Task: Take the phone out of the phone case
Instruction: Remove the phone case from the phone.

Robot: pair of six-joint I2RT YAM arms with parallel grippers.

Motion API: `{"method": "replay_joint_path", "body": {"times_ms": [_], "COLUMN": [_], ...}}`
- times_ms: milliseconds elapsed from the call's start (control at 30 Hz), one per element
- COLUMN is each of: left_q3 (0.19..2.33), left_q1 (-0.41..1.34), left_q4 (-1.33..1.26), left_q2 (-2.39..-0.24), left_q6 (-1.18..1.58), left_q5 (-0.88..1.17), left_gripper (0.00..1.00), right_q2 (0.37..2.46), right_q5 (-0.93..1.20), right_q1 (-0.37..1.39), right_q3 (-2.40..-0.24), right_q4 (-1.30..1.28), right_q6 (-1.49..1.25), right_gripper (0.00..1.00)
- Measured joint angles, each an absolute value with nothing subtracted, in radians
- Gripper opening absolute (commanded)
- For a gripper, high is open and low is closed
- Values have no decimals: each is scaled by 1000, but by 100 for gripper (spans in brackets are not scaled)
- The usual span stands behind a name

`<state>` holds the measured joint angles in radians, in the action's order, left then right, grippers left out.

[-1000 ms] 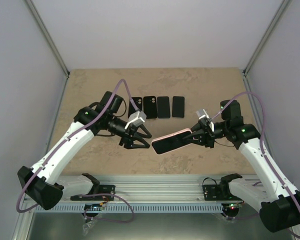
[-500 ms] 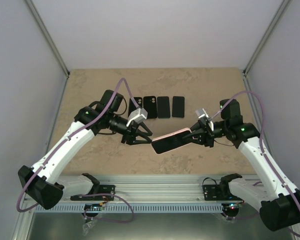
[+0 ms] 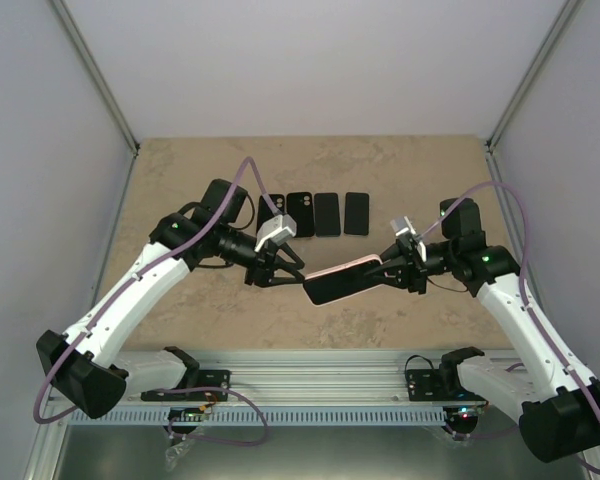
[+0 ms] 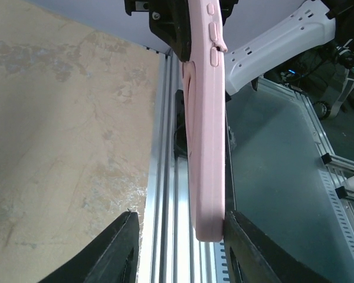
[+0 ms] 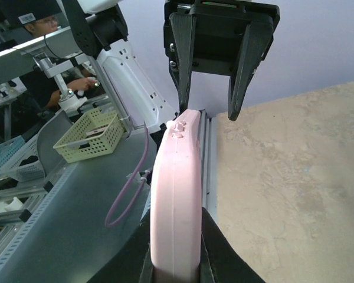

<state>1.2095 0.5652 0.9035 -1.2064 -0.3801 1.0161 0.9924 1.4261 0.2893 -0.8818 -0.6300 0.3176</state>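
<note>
Pink phone case | right gripper clamps end | left gripper straddles tip

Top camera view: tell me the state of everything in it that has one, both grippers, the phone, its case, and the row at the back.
Right gripper: shut on the pink phone case.
Left gripper: open, jaws either side of the case's free end.
Pink phone case: on the phone, held above the table.
Phone: inside the case.
Four black phone-shaped items: lying flat in a row.
</note>
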Motion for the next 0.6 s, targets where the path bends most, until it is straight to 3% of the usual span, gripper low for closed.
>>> {"method": "replay_joint_path", "body": {"times_ms": [333,600], "left_q3": [1197,1187], "left_q1": [570,572], "left_q4": [875,849], "left_q2": [-1207,-1224], "left_q6": [-350,-328], "left_q5": [918,847], "left_gripper": [30,28], "right_q2": [999,1009], "right_q5": [1380,1345], "right_q1": [286,286], "right_q3": [-882,-882], "right_q4": [-630,-642], "right_q6": [315,319], "right_gripper": [0,1]}}
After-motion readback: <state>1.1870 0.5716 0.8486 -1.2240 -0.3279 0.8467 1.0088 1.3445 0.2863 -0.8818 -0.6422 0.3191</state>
